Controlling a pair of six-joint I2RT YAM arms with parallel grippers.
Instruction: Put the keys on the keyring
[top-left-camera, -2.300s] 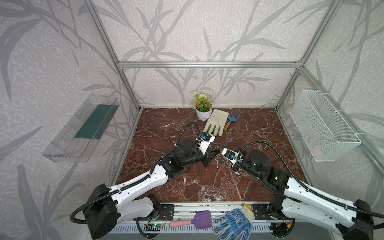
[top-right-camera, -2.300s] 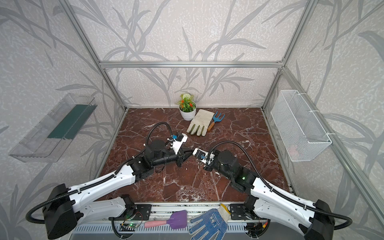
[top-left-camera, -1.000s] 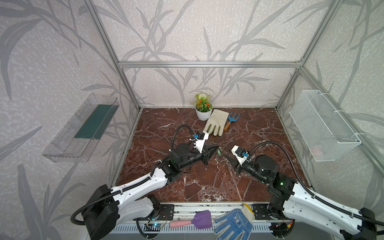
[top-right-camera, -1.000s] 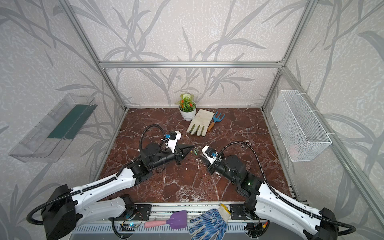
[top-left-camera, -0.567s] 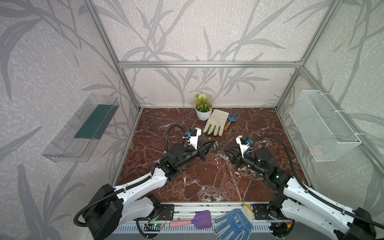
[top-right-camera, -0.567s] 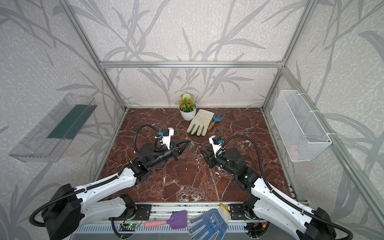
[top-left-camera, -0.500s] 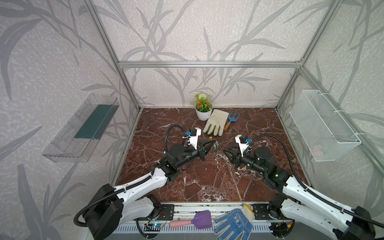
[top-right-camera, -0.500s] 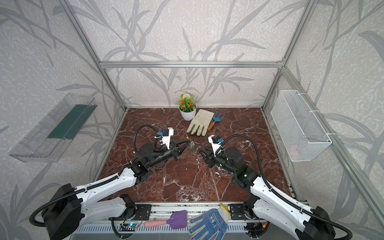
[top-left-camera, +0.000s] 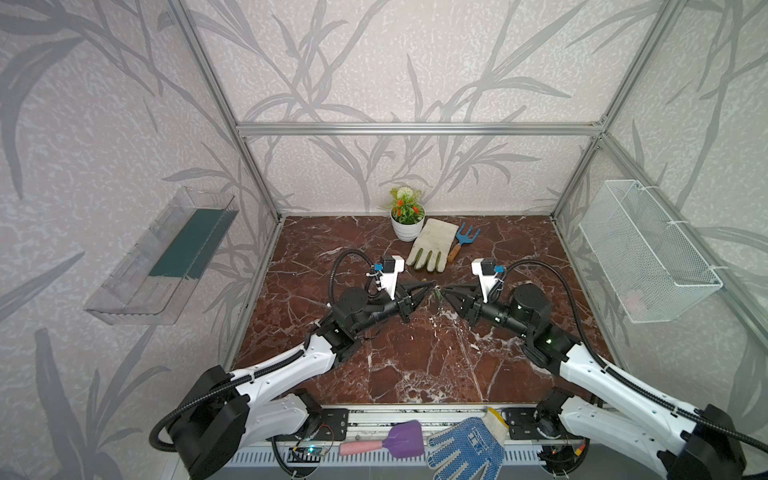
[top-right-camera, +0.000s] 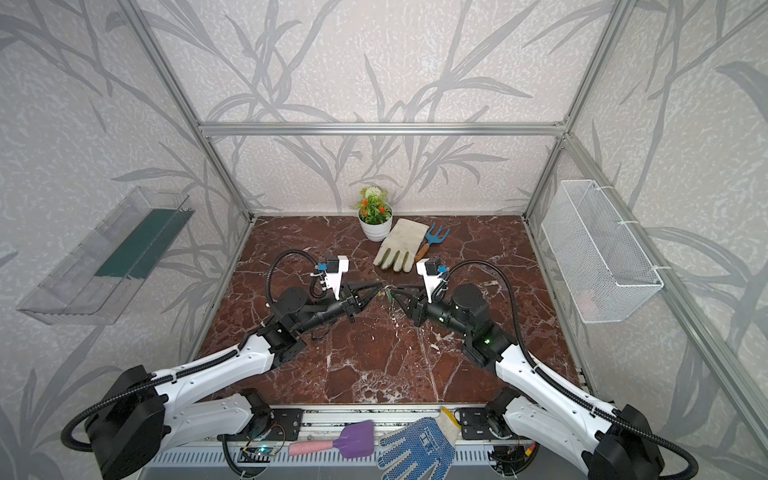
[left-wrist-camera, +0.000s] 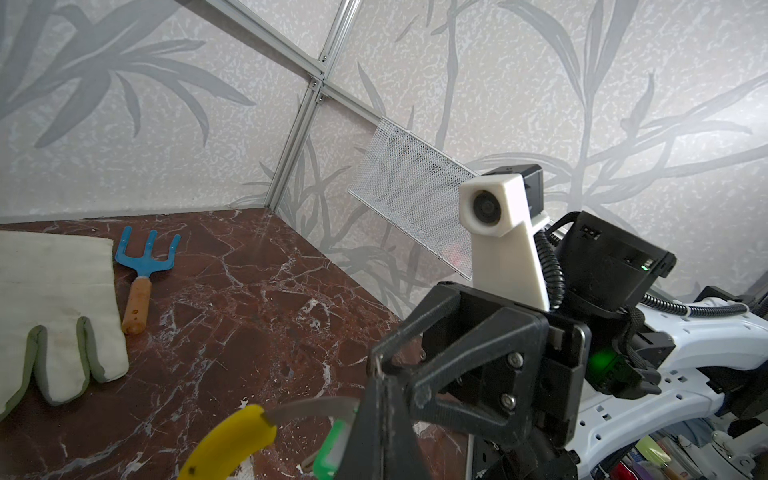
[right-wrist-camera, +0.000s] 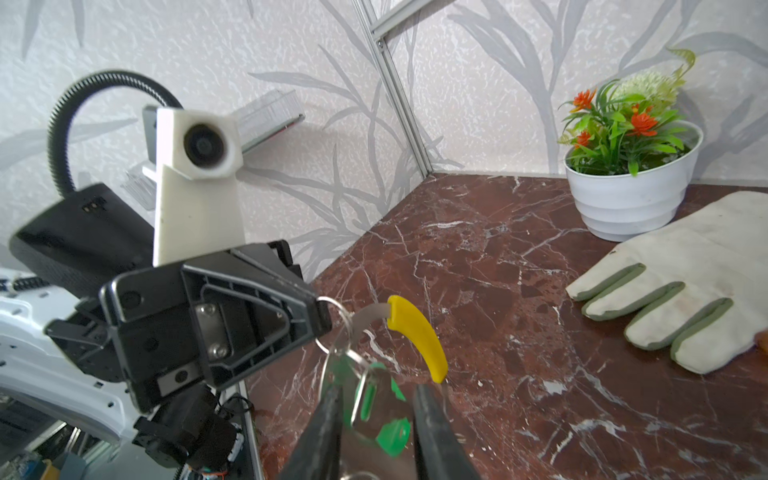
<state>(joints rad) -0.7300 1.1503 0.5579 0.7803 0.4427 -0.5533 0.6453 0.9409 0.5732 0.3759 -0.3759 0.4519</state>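
- Two grippers raised over the middle of the marble table (top-left-camera: 374, 365), tips almost meeting just in front of the pale garden glove (top-left-camera: 430, 247) in both top views.
- Clamped shut on the keyring (right-wrist-camera: 415, 332): the left gripper (top-left-camera: 432, 285), pinching the thin grey band a little way from the yellow sleeve.
- Held clear of the table, that keyring; yellow sleeve curving away from the left tips, small silver rings (right-wrist-camera: 332, 328) bunched right at the pinch.
- Hanging in the air below those rings: the keys (right-wrist-camera: 368, 401), a green tag with a pale window, down between the two dark fingers (right-wrist-camera: 432, 428) of the right gripper (top-left-camera: 444, 289).
- Too blurred to tell exactly how the tag's loop joins the rings.
- Parted, the right jaws, one finger on either side of the tag with a gap showing; touching it or not, cannot tell.
- From the left wrist: green tag just beside the yellow sleeve, partly hidden behind a dark finger.
- At the back wall, potted plant (top-left-camera: 407, 226) just beside the glove's cuff, blue hand fork (top-left-camera: 465, 239) on the glove's other side.
- On the side walls, wire basket (top-left-camera: 648, 249) to the right, clear shelf (top-left-camera: 166, 257) to the left.
- Off the front edge, blue dotted glove (top-left-camera: 465, 451) beside a purple scoop (top-left-camera: 399, 436).
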